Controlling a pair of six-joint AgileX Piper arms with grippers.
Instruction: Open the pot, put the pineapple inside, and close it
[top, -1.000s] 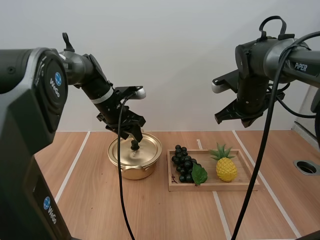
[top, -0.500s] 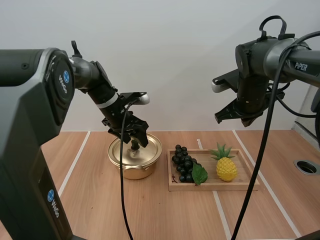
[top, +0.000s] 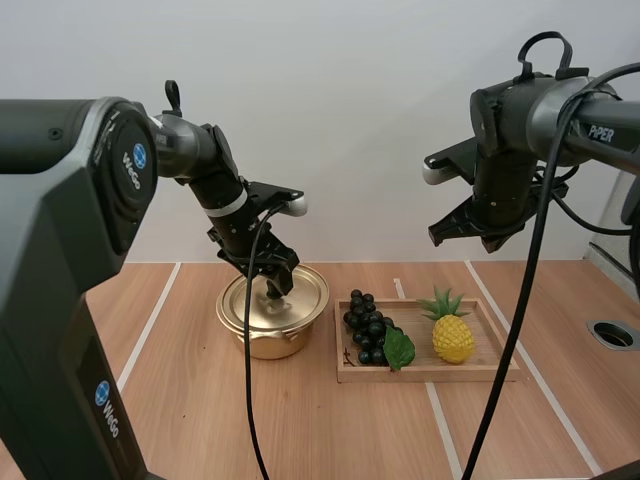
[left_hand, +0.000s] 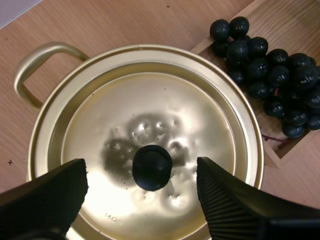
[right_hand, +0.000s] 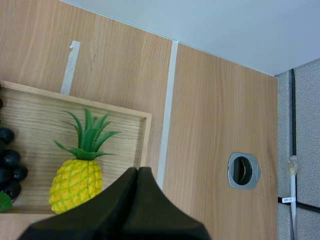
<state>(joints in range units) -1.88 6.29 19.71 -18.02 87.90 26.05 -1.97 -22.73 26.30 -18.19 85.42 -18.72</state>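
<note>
A gold pot (top: 262, 338) stands on the table with its lid (left_hand: 165, 110) on; the lid has a black knob (left_hand: 151, 167). My left gripper (left_hand: 141, 173) hangs just over the lid, open, one finger on each side of the knob and neither touching it; in the high view the left gripper (top: 275, 283) is low over the pot. A yellow pineapple (top: 452, 332) lies on its side at the right end of a wooden tray (top: 430, 372). My right gripper (right_hand: 138, 172) is shut on nothing, high above the pineapple (right_hand: 76, 184); the high view shows that gripper (top: 465, 235) well above the tray.
A bunch of dark grapes (top: 368, 328) with a green leaf (top: 399, 348) lies at the tray's left end, close to the pot. A round metal-ringed hole (top: 612, 334) sits in the table at the far right. White tape lines run across the wood.
My left gripper has moved slightly down over the pot's lid, its fingers now either side of the knob. The right arm has not moved.
</note>
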